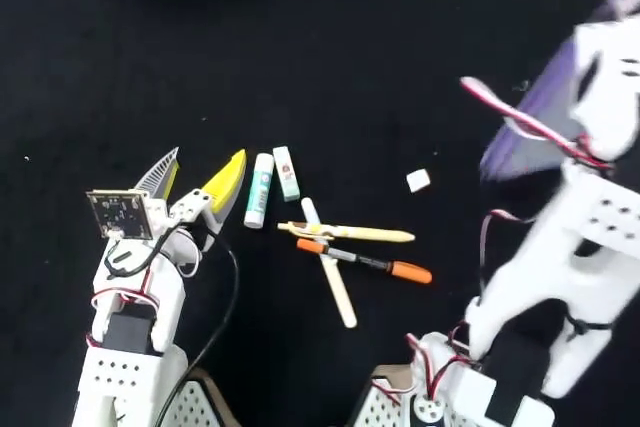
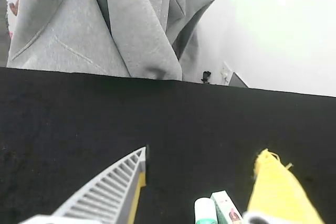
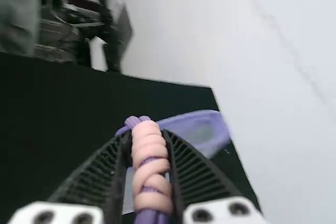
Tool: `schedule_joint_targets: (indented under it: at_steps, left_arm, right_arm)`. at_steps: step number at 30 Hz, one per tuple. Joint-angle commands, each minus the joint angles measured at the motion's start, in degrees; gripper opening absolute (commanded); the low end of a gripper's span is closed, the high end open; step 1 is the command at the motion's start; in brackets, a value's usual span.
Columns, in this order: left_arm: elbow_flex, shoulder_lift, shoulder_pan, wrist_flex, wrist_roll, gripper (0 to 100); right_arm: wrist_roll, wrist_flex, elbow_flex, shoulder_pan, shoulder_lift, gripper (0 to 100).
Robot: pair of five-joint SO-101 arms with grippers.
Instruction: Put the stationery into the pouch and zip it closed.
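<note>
The right gripper [image 3: 146, 132] has its fingers closed tightly on a pink twisted cord [image 3: 147, 174], which seems to be a part of the purple pouch [image 3: 202, 129]. The pouch hangs just beyond the fingertips, up above the black table [image 1: 120, 67] and well apart from the stationery. It is probably held by the cord so that it can be carried and laid down near the items. Whether its zip is open cannot be told.

The left gripper [image 1: 208, 154] is wide open and holds nothing. Its grey finger [image 2: 113, 192] and yellow finger [image 2: 278, 190] are well above the table. A glue stick [image 1: 258, 190] and a small box [image 1: 287, 173] lie side by side just beside the yellow finger. Farther out on that same side a cream pen [image 1: 345, 233], an orange marker [image 1: 365, 263] and a white stick [image 1: 333, 272] lie crossed over each other, and a small white eraser [image 1: 418, 180] lies alone beyond them. The wide opening suits a first grasp, and the glue stick looks like the easiest piece, because it is nearest to the fingers. Nothing is in the pouch yet, so the task seems to be at its beginning.
</note>
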Motion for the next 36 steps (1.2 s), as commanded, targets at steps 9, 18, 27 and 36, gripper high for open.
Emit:
schedule_joint_targets:
  at_steps: [9, 18, 27, 36]
  left_arm:
    - [-0.7, -0.6, -0.4, -1.1, 0.5, 32]
    - [-0.7, -0.6, -0.4, -1.1, 0.5, 32]
    - [-0.6, -0.6, -0.4, -1.1, 0.5, 32]
    - [-0.6, -0.6, -0.3, -1.1, 0.5, 32]
  right_arm:
    - [-3.5, 5.6, 0.2, -14.3, -2.3, 1.1]
    - [-3.1, 9.1, 0.3, -8.6, -2.3, 1.1]
    - [9.1, 19.8, -1.2, -7.0, -3.2, 1.1]
    - [19.3, 20.5, -3.7, 3.9, -7.2, 1.1]
